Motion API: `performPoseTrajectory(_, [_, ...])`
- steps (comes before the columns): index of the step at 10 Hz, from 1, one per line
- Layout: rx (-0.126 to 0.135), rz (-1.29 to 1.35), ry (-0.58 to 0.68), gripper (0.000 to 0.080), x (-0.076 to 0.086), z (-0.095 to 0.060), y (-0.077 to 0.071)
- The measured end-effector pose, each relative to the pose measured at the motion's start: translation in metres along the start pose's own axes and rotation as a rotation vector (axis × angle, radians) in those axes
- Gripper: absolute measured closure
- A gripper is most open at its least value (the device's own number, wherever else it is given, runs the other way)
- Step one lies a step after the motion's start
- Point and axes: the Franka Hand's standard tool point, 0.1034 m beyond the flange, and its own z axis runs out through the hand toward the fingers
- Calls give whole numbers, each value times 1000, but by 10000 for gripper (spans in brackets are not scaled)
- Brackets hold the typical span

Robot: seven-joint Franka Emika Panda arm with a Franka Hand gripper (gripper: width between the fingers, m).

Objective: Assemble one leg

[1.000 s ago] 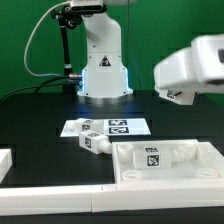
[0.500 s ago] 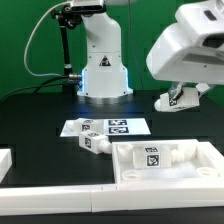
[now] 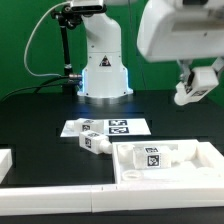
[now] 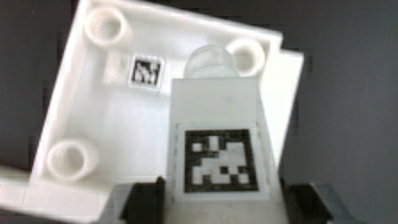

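Observation:
My gripper (image 3: 197, 78) hangs high at the exterior view's right, shut on a white leg (image 3: 191, 90) held in the air above the table. In the wrist view the leg (image 4: 222, 120) shows its black-and-white tag and points away from me, gripped between the two dark fingers (image 4: 146, 200); the gripper (image 4: 228, 203) is closed on its near end. Below it lies the large white rimmed panel (image 4: 98, 110) with round corner sockets. That panel (image 3: 190, 160) sits at the front right of the table. Another leg (image 3: 95, 143) lies loose next to it.
The marker board (image 3: 105, 127) lies flat in the middle of the table. The robot base (image 3: 103, 75) stands behind it. Another white part (image 3: 5, 160) shows at the front left edge.
The arm's body has swung toward the exterior view's left and more into view. The gripper with the leg has turned and moved a little up and to the right.

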Motion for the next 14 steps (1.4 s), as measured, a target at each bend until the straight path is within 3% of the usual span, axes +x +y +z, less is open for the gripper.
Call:
performPoseTrajectory(4, [-6, -11, 294, 514, 14, -3, 7])
performPoseTrajectory(5, [8, -30, 367, 514, 22, -3, 18])
performPoseTrajectory(7, [-1, -18, 535, 514, 36, -4, 35])
performPoseTrajectory(9, [-27, 28, 723, 514, 41, -5, 26])
performPoseTrajectory(11, [-50, 11, 769, 514, 40, -1, 30])
performPoseTrajectory(14, [-53, 9, 765, 514, 42, 10, 29])
